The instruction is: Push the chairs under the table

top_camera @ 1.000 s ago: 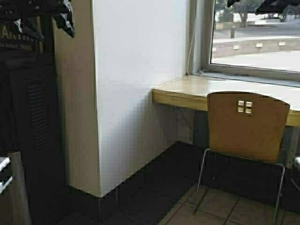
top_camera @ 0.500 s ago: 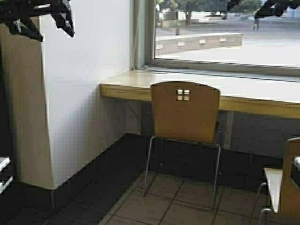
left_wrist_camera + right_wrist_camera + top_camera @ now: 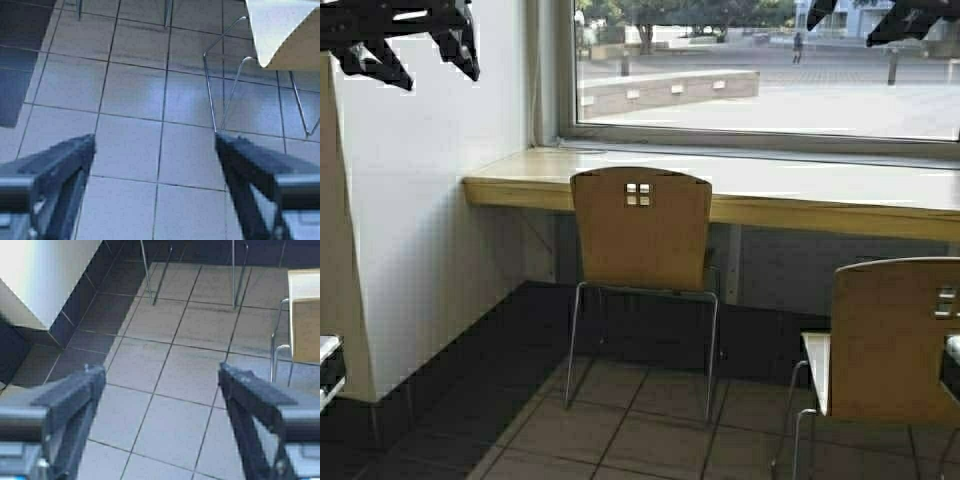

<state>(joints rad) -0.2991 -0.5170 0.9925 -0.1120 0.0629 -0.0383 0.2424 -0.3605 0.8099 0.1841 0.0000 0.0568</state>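
Note:
A tan plywood chair (image 3: pixel 641 235) stands with its seat tucked under the long pale table (image 3: pixel 800 205) by the window. A second tan chair (image 3: pixel 895 340) stands out on the tiles at lower right, apart from the table. My left gripper (image 3: pixel 155 142) hangs open over bare floor tiles, with the second chair's seat (image 3: pixel 282 32) and chrome legs (image 3: pixel 216 90) ahead of it. My right gripper (image 3: pixel 161 372) is also open over tiles, holding nothing. The first chair's legs (image 3: pixel 149 277) and the second chair (image 3: pixel 305 315) show beyond it.
A white wall pillar (image 3: pixel 420 250) juts out on the left, with a dark tile strip (image 3: pixel 470 400) along its base. A large window (image 3: pixel 770 70) runs behind the table. Dark parts of the robot (image 3: pixel 400 40) hang at the top corners.
The robot has moved, swinging toward the right: the pillar, table and first chair have slid left in the high view, and the second chair has come further into view.

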